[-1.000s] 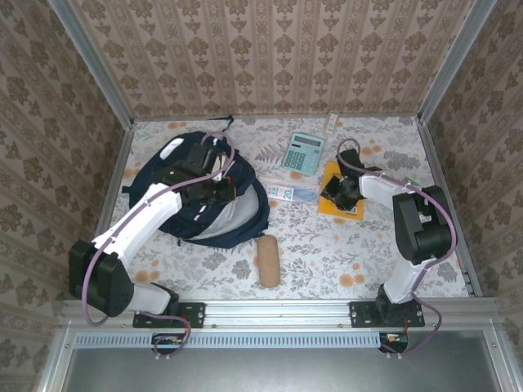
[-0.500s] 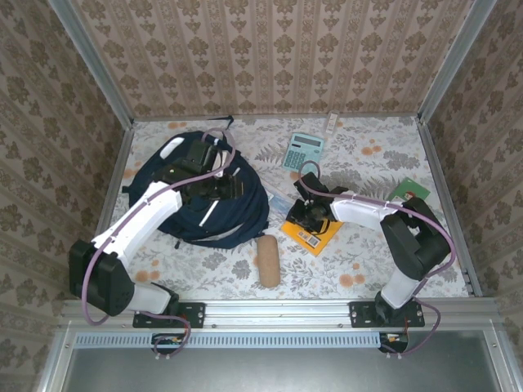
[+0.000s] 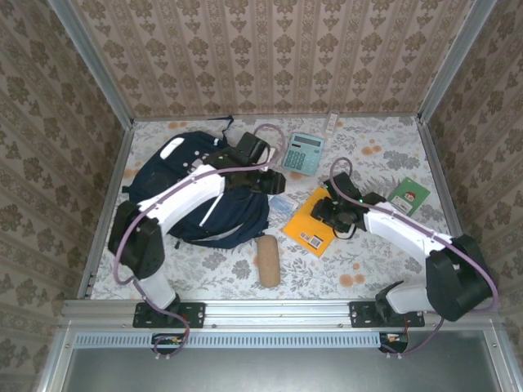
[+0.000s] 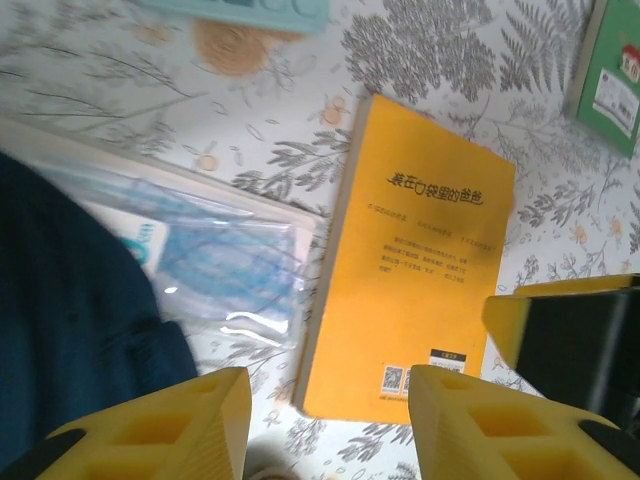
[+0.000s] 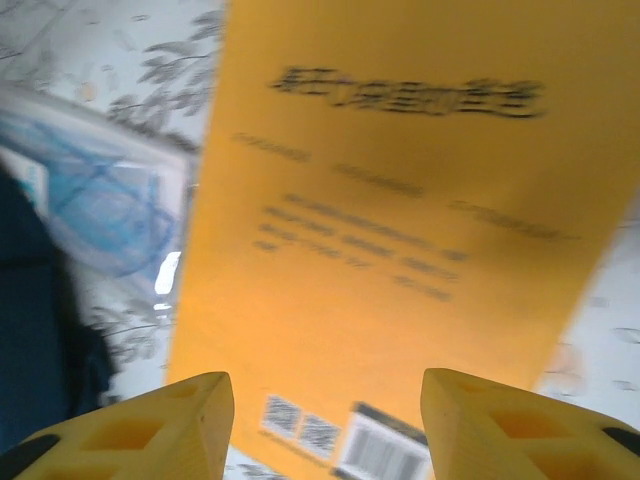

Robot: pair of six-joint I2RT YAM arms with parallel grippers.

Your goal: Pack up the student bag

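Hovering over the orange book (image 4: 420, 280) — right gripper (image 5: 325, 400) half open; left gripper (image 4: 330, 395) (half open too) just beside it, at the backpack (image 3: 157, 178) edge.

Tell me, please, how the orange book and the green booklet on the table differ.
The orange book is larger than the green booklet. The book's cover is orange with dark print and a barcode; the booklet is green with a white label. Both lie flat on the table.
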